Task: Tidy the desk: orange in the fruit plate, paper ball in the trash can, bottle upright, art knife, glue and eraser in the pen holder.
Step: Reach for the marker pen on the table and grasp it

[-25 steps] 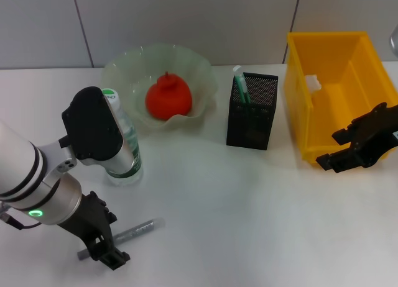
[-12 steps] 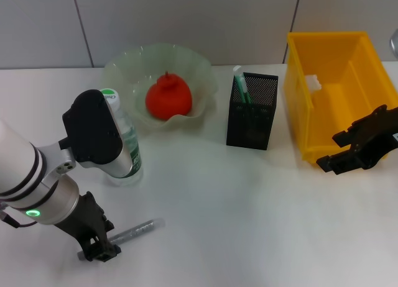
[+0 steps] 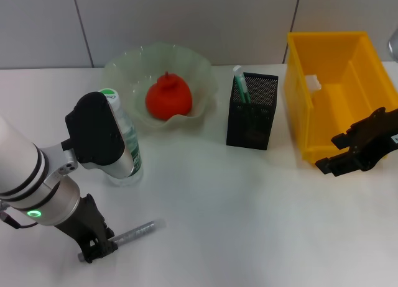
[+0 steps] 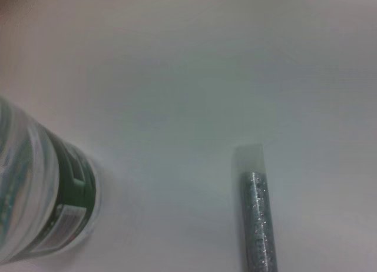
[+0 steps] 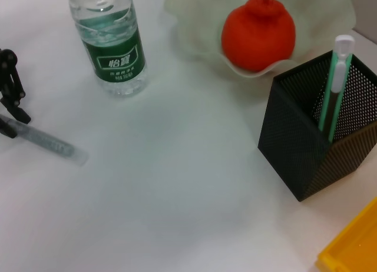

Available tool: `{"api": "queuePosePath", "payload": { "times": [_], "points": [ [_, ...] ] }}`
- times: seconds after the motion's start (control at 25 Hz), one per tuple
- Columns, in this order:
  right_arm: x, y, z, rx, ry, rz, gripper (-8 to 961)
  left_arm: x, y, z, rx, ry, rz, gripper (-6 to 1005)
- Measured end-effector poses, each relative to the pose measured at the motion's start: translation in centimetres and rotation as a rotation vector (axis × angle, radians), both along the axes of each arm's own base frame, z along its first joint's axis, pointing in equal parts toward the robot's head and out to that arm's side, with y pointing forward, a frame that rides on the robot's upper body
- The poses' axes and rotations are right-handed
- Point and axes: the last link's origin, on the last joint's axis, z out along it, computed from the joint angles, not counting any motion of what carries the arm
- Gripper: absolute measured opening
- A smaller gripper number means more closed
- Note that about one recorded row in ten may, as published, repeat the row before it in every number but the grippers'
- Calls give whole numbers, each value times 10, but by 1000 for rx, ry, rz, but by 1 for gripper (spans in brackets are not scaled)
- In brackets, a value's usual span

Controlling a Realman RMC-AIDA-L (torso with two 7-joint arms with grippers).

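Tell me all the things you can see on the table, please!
orange: one, red-orange, in the fruit plate.
fruit plate: one, pale green, back left.
bottle: one, clear with green label, upright, front of the plate.
glue: one, grey glittery, lying at front left.
pen holder: one, black mesh, middle.
art knife: one, mint green, standing in the pen holder.
trash can: one, yellow, right; something small and white inside.
left pincer: black, at the glue's near end.
right pincer: black, beside the trash can.

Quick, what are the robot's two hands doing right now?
Left end effector: shut on the glue.
Right end effector: open, empty, beside the trash can.
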Motion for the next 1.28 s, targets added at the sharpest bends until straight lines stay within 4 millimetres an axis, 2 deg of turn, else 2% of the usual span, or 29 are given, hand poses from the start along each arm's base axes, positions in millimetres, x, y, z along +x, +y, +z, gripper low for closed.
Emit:
{"api": "queuePosePath", "payload": {
  "times": [0.04, 0.24, 0.56, 0.76, 1.2, 1.28],
  "points": [
    [0, 0, 0, -1, 0, 0, 598, 0, 0, 0, -1, 0, 0, 191],
    [-1, 1, -1, -4, 1, 1, 598, 1, 1, 0, -5, 1, -3, 194],
    [0, 2, -2, -2, 2, -3, 599, 4, 2, -1, -7, 1, -8, 262],
    [1, 3, -3, -2, 3, -4, 599, 2, 1, -2, -14, 5, 1, 355],
    [2, 3, -4, -8, 1, -5, 598, -1, 6, -8, -15, 11, 10, 344],
    [3, 3, -4, -9, 1, -7, 598, -1, 6, -8, -10, 11, 5, 292]
  ]
}}
